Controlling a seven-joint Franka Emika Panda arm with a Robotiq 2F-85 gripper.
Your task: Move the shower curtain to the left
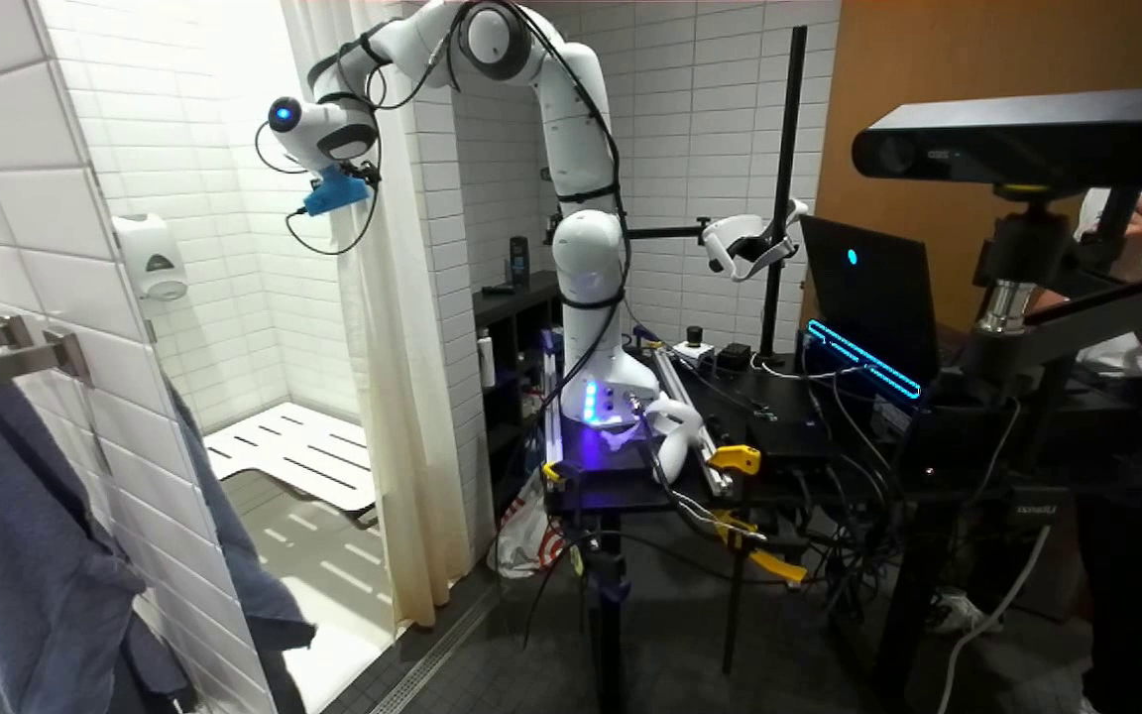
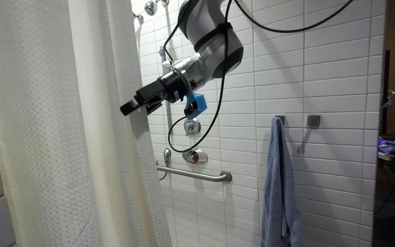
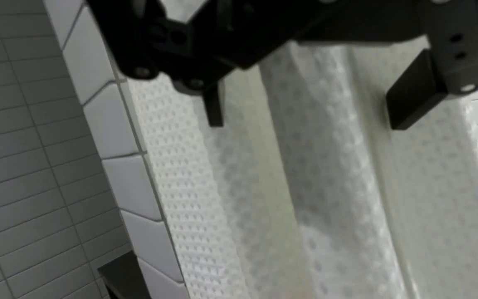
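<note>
The shower curtain [image 3: 330,187] hangs in soft vertical folds, off-white with a dotted texture, and fills the middle of the wrist view. In both exterior views the shower curtain [image 1: 398,397] [image 2: 91,130] falls tall beside the tiled shower stall. My gripper [image 3: 313,110] reaches in from the top of the wrist view. Its fingers stand wide apart, with curtain folds showing behind and between them. In an exterior view my gripper [image 2: 142,108] is at the curtain's free edge, one finger overlapping the cloth. Whether it touches the fabric I cannot tell. Elsewhere the blue camera mount [image 1: 335,190] hides the fingers.
A tiled wall corner [image 3: 118,141] runs close along the curtain's left side in the wrist view. Inside the stall are a slatted bench [image 1: 293,451], a soap dispenser [image 1: 152,256] and a grab bar [image 2: 194,174]. A blue-grey towel [image 2: 281,185] hangs from a wall hook.
</note>
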